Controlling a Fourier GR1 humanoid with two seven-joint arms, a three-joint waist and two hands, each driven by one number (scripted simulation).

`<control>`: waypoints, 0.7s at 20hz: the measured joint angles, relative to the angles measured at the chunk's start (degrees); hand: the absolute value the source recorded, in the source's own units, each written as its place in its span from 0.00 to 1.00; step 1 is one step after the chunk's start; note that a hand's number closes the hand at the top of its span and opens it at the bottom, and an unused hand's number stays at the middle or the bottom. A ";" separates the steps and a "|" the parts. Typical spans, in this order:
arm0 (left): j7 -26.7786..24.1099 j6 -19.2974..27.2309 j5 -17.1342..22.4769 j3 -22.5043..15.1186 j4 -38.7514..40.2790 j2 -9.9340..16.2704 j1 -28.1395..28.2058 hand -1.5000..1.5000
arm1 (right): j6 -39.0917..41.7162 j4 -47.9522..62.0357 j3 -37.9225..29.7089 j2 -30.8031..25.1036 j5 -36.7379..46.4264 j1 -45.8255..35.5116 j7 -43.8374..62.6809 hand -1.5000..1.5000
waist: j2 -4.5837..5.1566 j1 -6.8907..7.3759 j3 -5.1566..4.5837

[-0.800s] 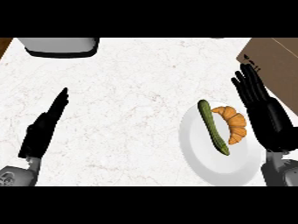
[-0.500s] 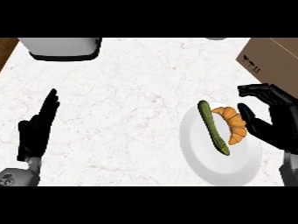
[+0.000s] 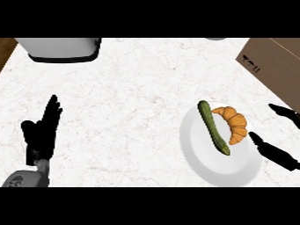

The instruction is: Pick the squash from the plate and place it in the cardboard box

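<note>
Where visible, cardboard box [image 3: 283, 66] bears small black marks, unreadable; squash [image 3: 213, 127] plated.

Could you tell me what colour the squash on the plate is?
The squash is green, seen in the head view.

Light even and bright across white marble counter [image 3: 133, 101], no hotspot, no glare. Source direction cannot tell; seems overhead and diffuse. Shadows faint: thin dark band under grey appliance [image 3: 60, 48] at counter's far edge, soft grey rim along near side of plate [image 3: 220, 169]. Both black hands read as flat silhouettes, little surface detail. Cardboard box [image 3: 288, 66], right of plate, evenly lit. No motion blur, no edge warping.
</note>
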 measured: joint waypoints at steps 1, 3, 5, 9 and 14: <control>0.08 0.00 -0.04 0.07 -0.17 -0.26 0.10 0.50 | -0.35 -1.36 0.30 -0.36 1.59 1.37 0.82 0.00 | -0.03 0.05 0.01; 0.67 -0.47 0.10 0.47 -0.39 0.02 0.01 0.50 | 0.31 -5.06 1.43 -1.93 4.94 3.33 5.29 0.00 | -0.10 0.09 0.00; 0.97 -0.43 0.01 0.66 -0.75 -0.04 0.24 0.50 | 2.35 -8.72 1.70 -4.18 7.12 5.16 10.23 0.00 | -0.15 0.10 0.00; 0.48 -0.83 -0.27 1.01 0.26 -0.76 -0.16 0.50 | 8.86 -15.17 1.09 -7.79 8.32 4.91 21.67 0.00 | -0.13 0.27 0.00; -0.19 -1.49 -0.64 1.38 0.50 -0.97 0.16 0.50 | 17.67 -20.17 3.90 -10.46 10.25 1.83 34.28 0.00 | -0.10 0.68 -0.01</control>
